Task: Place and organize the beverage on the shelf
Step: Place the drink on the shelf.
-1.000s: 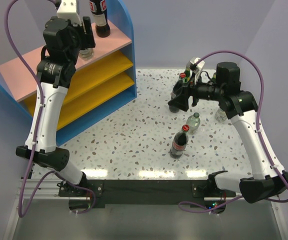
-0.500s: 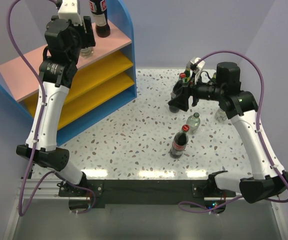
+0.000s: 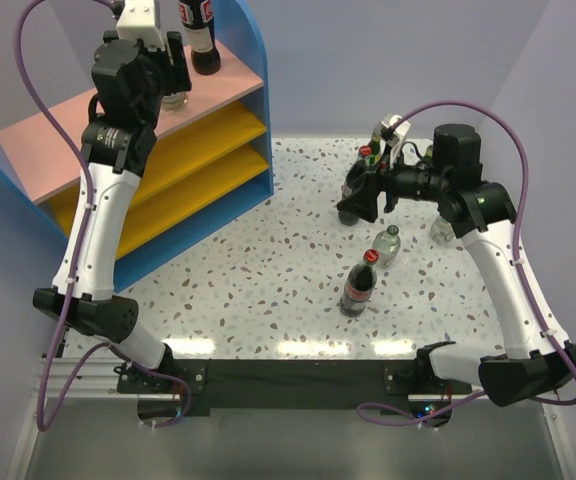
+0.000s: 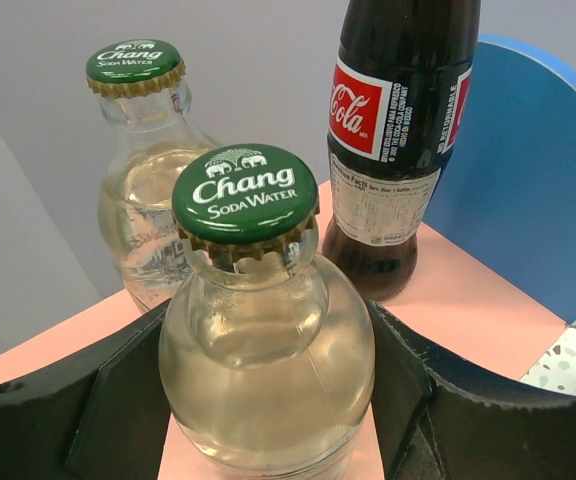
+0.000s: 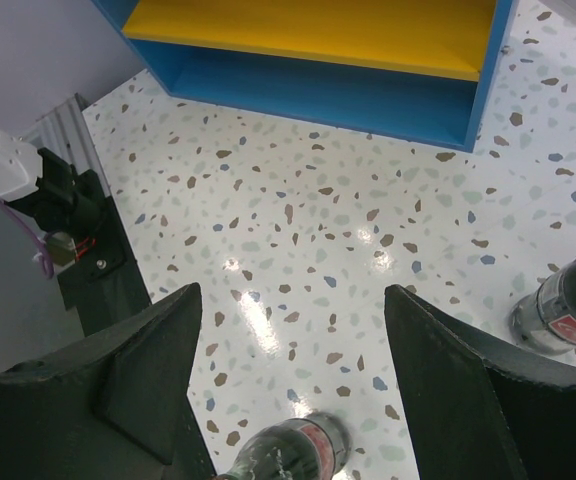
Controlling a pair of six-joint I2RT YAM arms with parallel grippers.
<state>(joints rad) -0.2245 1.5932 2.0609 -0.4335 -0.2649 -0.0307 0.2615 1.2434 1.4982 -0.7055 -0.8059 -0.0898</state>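
**Figure. Setting a bottle on the top shelf board, two arms, three views.**

The left end effector (image 4: 268,345) is closed at a fairly wide setting on a soda-water bottle (image 4: 266,300), one finger against each side of its belly. Whether the base already rests on the pink top board (image 4: 468,300) cannot be told, as it lies below the frame edge. Just beyond the held bottle and to its left stands a second soda-water bottle (image 4: 146,190). Beyond and to its right stands the shelved cola bottle (image 4: 393,150), with the blue side panel (image 4: 543,180) farther back.

The right end effector (image 5: 293,375) hangs wide and empty above the worktop (image 5: 368,200). A loose cola bottle (image 5: 570,305) stands off its right finger, and the shelf (image 5: 328,30) lies far ahead.

*Step in hand (judged):* placing and releasing.
- Seat the base flat on the board before opening.
- Open only enough to free the glass, since both neighbours stand close.
- Retreat straight back along the approach line, keeping the row tidy.

*Views compared:*
- The left wrist view alone shows the grip, the caps and the spacing between the three shelved bottles, which the arm hides from above.
- The top view shows stock waiting on the worktop, including a red-capped bottle (image 3: 359,285) and a green-capped bottle (image 3: 389,243).
- The right wrist view alone confirms that the right end effector carries nothing.
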